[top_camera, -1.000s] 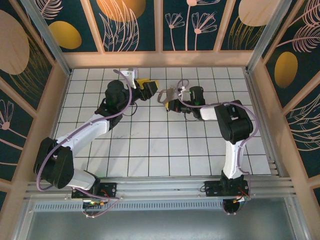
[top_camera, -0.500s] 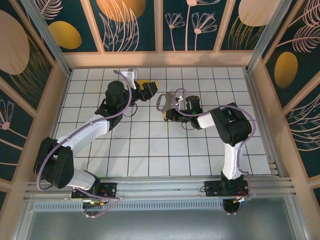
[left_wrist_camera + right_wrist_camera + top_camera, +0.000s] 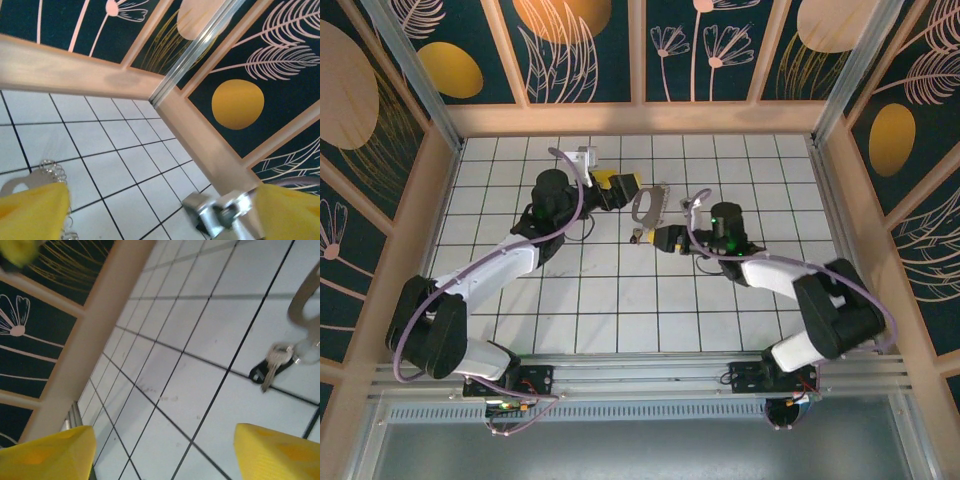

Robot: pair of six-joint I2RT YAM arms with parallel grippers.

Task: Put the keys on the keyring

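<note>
Left fingers (image 3: pixel 30 210): yellow, spread wide with nothing gripped; they point toward the far right corner of the enclosure.
Right fingers (image 3: pixel 280 450): yellow, also spread wide and gripping nothing, low over the tiles and pointing left.
Keyring (image 3: pixel 648 205): pale silvery loop lying between the two sets of fingers, well below the left ones. Its small coiled pieces peek over one finger in the left wrist view. Finger and loop do not touch.
Key (image 3: pixel 272 367): silvery head and short silvery blade, with a black fob beside it, flat on a tile just ahead of the right fingers and close to the near end of the keyring. Whether it hangs on the loop cannot be told.
Tabletop (image 3: pixel 620 320): white tiles with dark lines. Bare tiles run from both sets of fingers to the near edge and out to either side.
Wooden rim (image 3: pixel 640 118): bounds the tiles at the far side and both flanks. The left fingers are near the far stretch; the right fingers are farther from it.
Corner post (image 3: pixel 195 50): silvery metal strip rising where two rim pieces meet, ahead of the left fingers.
Near rail (image 3: pixel 650 365): grey metal strip along the front edge, carrying both arm bases, well apart from the fingers.
</note>
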